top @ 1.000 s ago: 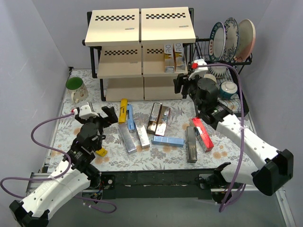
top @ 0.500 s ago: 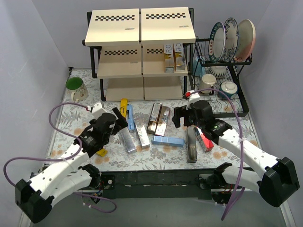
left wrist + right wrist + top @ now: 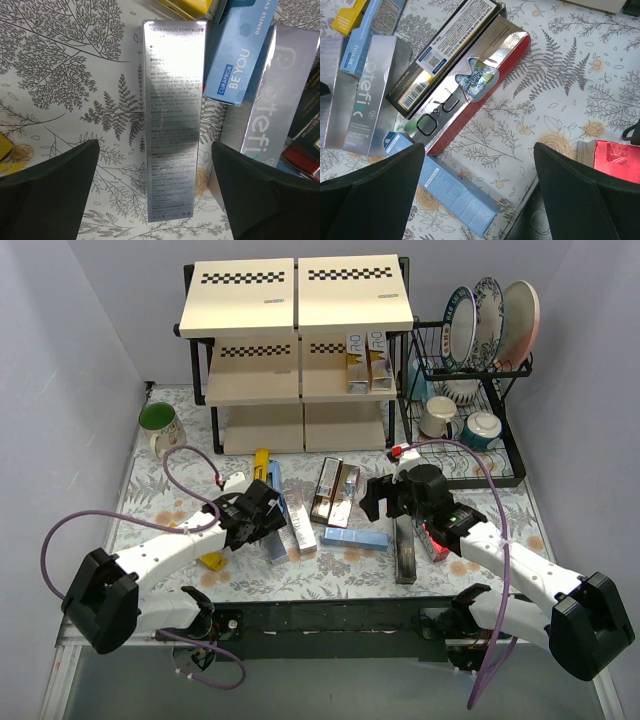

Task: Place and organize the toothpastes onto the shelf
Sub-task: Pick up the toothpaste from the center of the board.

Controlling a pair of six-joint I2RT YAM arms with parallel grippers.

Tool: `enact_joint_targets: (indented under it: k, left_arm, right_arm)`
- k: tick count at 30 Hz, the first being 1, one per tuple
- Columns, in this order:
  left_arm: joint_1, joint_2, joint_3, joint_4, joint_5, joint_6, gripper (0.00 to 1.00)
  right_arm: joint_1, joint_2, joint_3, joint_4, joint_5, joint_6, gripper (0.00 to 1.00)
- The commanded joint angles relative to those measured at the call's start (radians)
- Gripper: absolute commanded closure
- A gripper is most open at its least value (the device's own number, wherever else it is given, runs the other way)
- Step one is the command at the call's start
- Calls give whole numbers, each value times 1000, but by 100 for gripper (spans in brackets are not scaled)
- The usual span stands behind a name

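Dish rack [image 3: 505,465]: black wire, seen at the right rear, on the tablecloth [image 3: 135,495].
Plates [image 3: 487,315]: 3 are stood on edge in the rack's top row.
Cups: 2 are seen lower in the rack, a cream cup [image 3: 436,416] and a white-and-teal cup [image 3: 483,428].
Mug [image 3: 160,428]: green inside, patterned outside, set at the left rear.
Tablecloth: pale, printed with grey ferns and small yellow flowers.
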Motion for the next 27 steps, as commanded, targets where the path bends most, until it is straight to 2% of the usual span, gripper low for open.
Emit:
enact_joint_targets:
  k: [1,5,8,9,10,12,13,16,22,27]
  left_arm:
    - [-21,80,50,-10,-3,-29,6]
    - [-35,139,75,10,2,-21,11]
    - [-48,166,76,-1,22,-18,24]
    - [-48,163,67,-4,28,-27,32]
    - [-51,158,60,-7,42,-33,37]
    - [-51,118,43,-7,59,-49,44]
    - [-51,95,23,-4,72,-59,53]
    - [-51,20,7,-2,80,-72,63]
    - [-51,-116,0,34,109,-44,71]
    - [-49,-231,-23,189,222,59,72]
  right_arm:
    - [5,-23,-22,86,-17,18,2]
    - [7,-13,-28,98,-17,23,2]
    - [7,-8,-30,107,-48,32,2]
    - [7,-7,-32,111,-56,33,2]
    - [8,-7,-35,114,-60,36,2]
    - [7,-5,-39,130,-75,41,2]
    - [8,-3,-47,140,-82,44,3]
    - [8,12,-55,175,-120,67,3]
    - [8,39,-71,282,-238,139,4]
    - [8,47,-85,419,-371,255,4]
